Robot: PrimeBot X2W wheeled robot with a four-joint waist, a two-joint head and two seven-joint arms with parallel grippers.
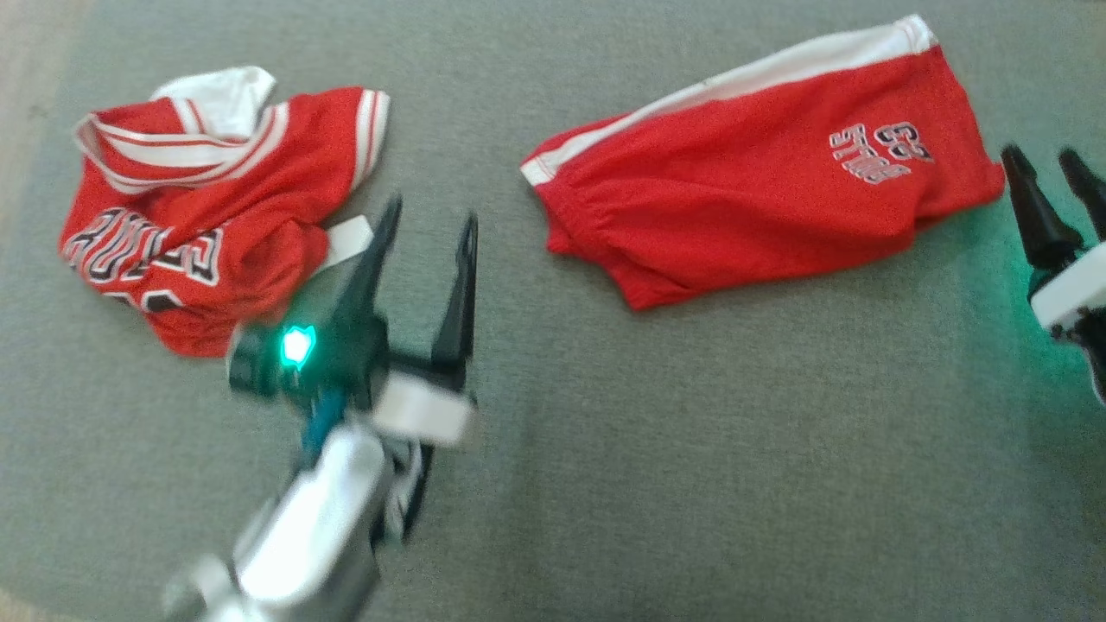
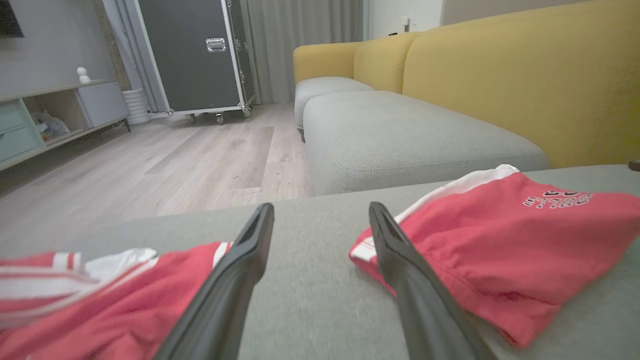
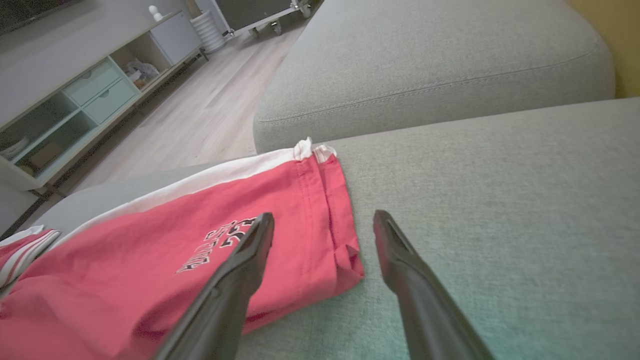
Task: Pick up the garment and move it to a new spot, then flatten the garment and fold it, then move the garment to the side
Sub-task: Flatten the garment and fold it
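Observation:
The garment, red shorts (image 1: 760, 173) with a white side stripe and dark lettering, lies folded flat on the grey cushion (image 1: 691, 432) at upper right. My right gripper (image 1: 1039, 155) stands open just off the shorts' right edge; in the right wrist view its open jaws (image 3: 324, 215) frame the hem corner of the shorts (image 3: 150, 250) without touching. My left gripper (image 1: 432, 212) is open and empty, between the shorts (image 2: 500, 240) and a crumpled red-and-white jersey (image 1: 207, 216). The left wrist view has its fingers (image 2: 321, 207) spread over bare cushion.
The jersey (image 2: 100, 300) lies bunched at the cushion's left end. Beyond the cushion's far edge are another grey seat (image 2: 400, 135), a yellow sofa back (image 2: 500, 75), wooden floor (image 2: 175, 160), a black wheeled case (image 2: 195, 50) and a low cabinet (image 3: 75, 100).

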